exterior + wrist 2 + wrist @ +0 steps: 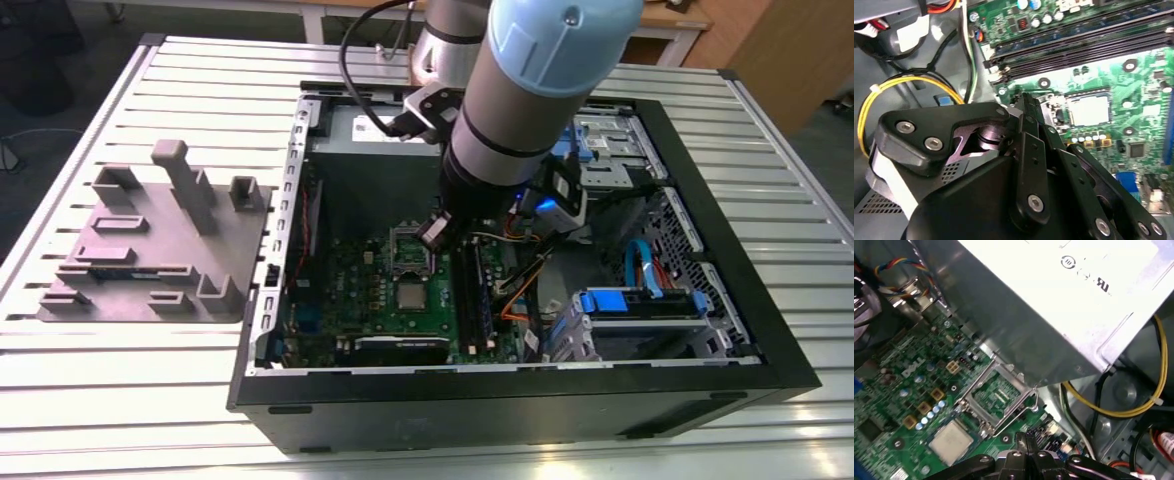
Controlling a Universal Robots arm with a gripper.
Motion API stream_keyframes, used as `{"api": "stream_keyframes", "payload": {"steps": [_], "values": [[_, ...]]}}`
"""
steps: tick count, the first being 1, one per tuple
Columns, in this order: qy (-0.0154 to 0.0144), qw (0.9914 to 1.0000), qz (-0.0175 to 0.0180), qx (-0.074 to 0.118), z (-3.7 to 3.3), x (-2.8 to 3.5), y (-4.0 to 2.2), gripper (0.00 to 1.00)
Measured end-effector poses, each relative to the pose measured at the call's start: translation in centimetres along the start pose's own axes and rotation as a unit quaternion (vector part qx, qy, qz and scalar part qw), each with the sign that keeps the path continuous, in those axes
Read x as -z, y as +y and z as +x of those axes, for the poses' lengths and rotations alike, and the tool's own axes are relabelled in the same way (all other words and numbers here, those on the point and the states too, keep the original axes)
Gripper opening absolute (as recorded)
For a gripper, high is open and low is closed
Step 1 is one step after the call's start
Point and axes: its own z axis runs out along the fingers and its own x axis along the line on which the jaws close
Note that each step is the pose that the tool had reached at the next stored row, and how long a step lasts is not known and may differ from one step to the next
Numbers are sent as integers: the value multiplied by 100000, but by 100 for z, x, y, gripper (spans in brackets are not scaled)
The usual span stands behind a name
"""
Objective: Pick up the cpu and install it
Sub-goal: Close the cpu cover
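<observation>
The pincer (437, 233) hangs inside the open computer case (747, 300), with its fingers pressed together and holding nothing.

Going left to right in the exterior view: a grey holder block (154, 250) sits on the bench (80, 380), well apart from the pincer. Next comes the green motherboard (360, 290), under the pincer. The cpu (411, 295) lies flat on it, near the pincer tips and in the socket, just in front of its open metal frame (408, 250). In the first wrist view the cpu (952, 441) rests in the socket (996, 397), close to the pincer (1026, 442). Blue drive clips (641, 300) sit on the far side.
</observation>
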Motion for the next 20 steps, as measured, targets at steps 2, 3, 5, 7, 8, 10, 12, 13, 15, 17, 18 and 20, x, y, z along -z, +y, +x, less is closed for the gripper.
{"api": "stream_keyframes", "payload": {"steps": [2, 3, 5, 7, 8, 10, 12, 13, 15, 17, 18, 20], "values": [[-274, 99999, -307, 60, -3, -22, 2, 10], [-417, 99998, -470, 81, -5, -34, 3, 10], [-795, 99993, -879, 117, -12, -55, 6, 10], [-1168, 99985, -1293, 161, -26, -76, 9, 10], [-1383, 99979, -1526, 178, -32, -85, 8, 10], [-1828, 99963, -2014, 210, -39, -104, 7, 10], [-2307, 99941, -2533, 252, -44, -122, 8, 10], [-2505, 99930, -2749, 270, -45, -135, 7, 10], [-2634, 99923, -2885, 288, -45, -159, 4, 10], [-2637, 99923, -2898, 290, -44, -178, 2, 10], [-2630, 99923, -2894, 292, -45, -183, 2, 10], [-2626, 99923, -2892, 290, -48, -185, 5, 10]]}}
